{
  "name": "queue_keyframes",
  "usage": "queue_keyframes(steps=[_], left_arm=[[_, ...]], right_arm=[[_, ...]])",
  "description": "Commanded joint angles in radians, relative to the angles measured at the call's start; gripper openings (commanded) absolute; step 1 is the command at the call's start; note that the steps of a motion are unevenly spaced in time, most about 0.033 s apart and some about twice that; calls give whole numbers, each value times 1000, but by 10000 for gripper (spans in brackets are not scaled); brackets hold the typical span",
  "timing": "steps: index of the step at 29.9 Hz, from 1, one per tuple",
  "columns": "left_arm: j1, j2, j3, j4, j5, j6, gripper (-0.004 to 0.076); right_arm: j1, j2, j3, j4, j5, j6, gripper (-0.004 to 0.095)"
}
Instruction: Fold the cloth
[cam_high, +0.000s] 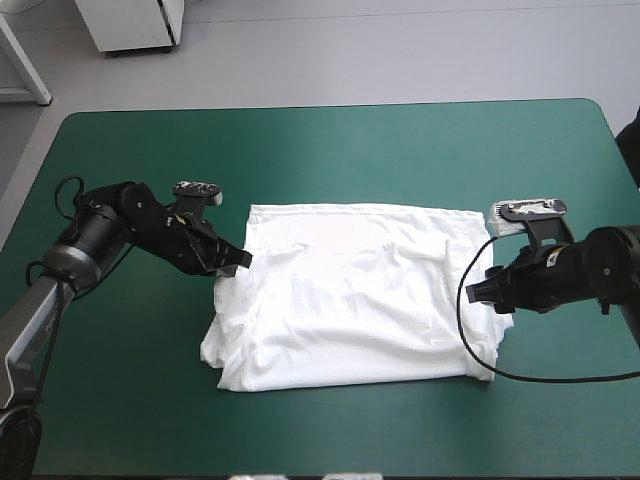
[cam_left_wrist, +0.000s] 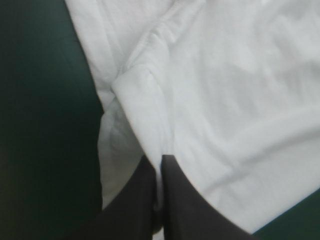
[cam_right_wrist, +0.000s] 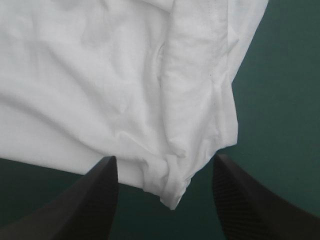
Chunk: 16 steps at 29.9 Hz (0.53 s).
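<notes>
The white T-shirt (cam_high: 350, 295) lies spread as a rough rectangle in the middle of the teal-green table, with wrinkles across it. My left gripper (cam_high: 243, 258) is at the shirt's left edge, shut on the T-shirt; in the left wrist view a fold of the T-shirt (cam_left_wrist: 150, 120) runs down between the nearly closed black fingers (cam_left_wrist: 145, 200). My right gripper (cam_high: 492, 293) sits at the shirt's right edge and is open. In the right wrist view a hemmed corner of the T-shirt (cam_right_wrist: 175, 195) lies between the spread fingers (cam_right_wrist: 102, 192), untouched.
Bare teal-green cover (cam_high: 330, 150) stretches around the shirt on all sides, widest toward the left edge. A white cabinet (cam_high: 130, 25) stands on the floor beyond the table's far left corner.
</notes>
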<state>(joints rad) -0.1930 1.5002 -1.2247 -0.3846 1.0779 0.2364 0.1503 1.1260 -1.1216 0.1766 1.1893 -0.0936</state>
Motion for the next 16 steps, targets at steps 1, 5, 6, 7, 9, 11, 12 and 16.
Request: queue_keyframes(steps=[1,5,6,7,9,11,12,16], left_arm=[[-38,-19,-28,-64,-16,22,-10],[-128,15,-28,-66,-68,22,-10],[-152,31,-28,-59,-83,20,-10],[-173,49,-28,-47,-99,15,-10],[-203,89,-28,-25,-120,10,-10],[-219,139,-28,-23,-134,10,-10],[-224,163,-28,-16,-142,10,-10],[-230,234,-28,50,-175,-19,-10]], right_arm=[[1,-19,-34,3,-32,-3,540],[1,-19,-34,-9,-32,-3,540],[1,-19,-34,-17,-32,-3,540],[1,-19,-34,-23,-32,-2,540],[1,-19,-34,-39,-32,5,540],[1,-19,-34,-39,-32,5,540],[1,-19,-34,-41,-32,5,540],[1,-19,-34,-62,-32,5,540]])
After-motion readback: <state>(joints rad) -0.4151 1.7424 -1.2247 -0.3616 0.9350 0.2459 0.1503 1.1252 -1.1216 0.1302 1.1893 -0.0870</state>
